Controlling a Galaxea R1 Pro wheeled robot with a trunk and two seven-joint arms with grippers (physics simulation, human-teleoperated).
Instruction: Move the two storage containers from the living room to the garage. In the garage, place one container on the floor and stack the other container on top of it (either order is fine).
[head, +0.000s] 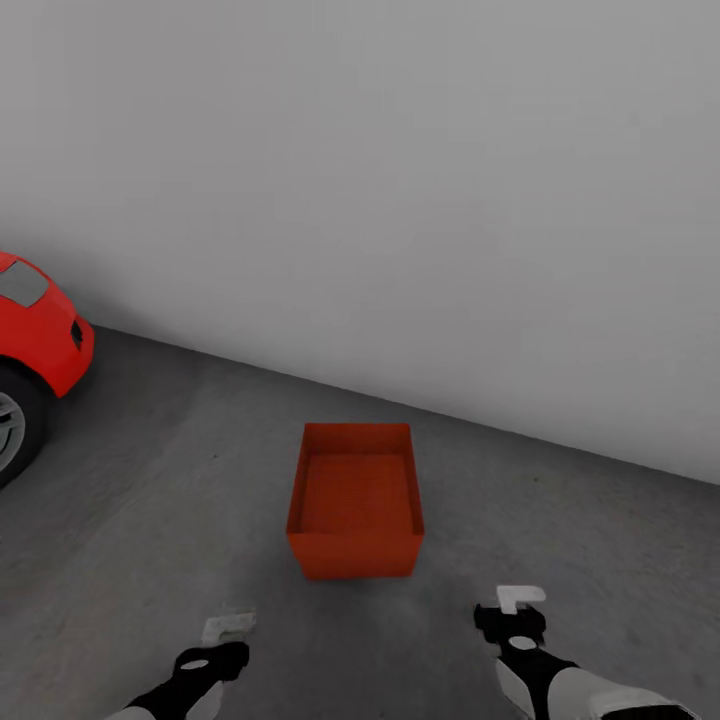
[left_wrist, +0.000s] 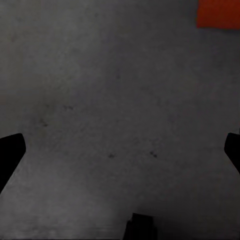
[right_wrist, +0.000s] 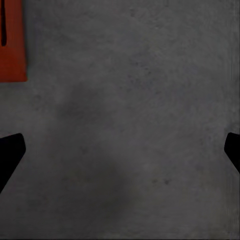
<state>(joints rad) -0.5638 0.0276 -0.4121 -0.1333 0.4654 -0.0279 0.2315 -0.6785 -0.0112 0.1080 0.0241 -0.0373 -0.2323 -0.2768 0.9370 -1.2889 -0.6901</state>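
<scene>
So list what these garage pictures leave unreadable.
- Red car: head view's left edge cuts it off, leaving one front corner and part of a wheel.
- Container: each wrist view's edge crops it to an orange corner.
- Second container: whereabouts cannot be told.
- Left claw, right claw: small in the head view.

dark grey concrete floor (head: 150, 520), orange-red container (head: 355, 500), red car (head: 30, 350)

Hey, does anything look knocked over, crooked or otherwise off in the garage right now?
Nothing stands out. One orange-red rectangular storage container sits upright and empty on the dark grey concrete floor, near the plain white wall. The left end effector and right end effector are open and empty.
</scene>
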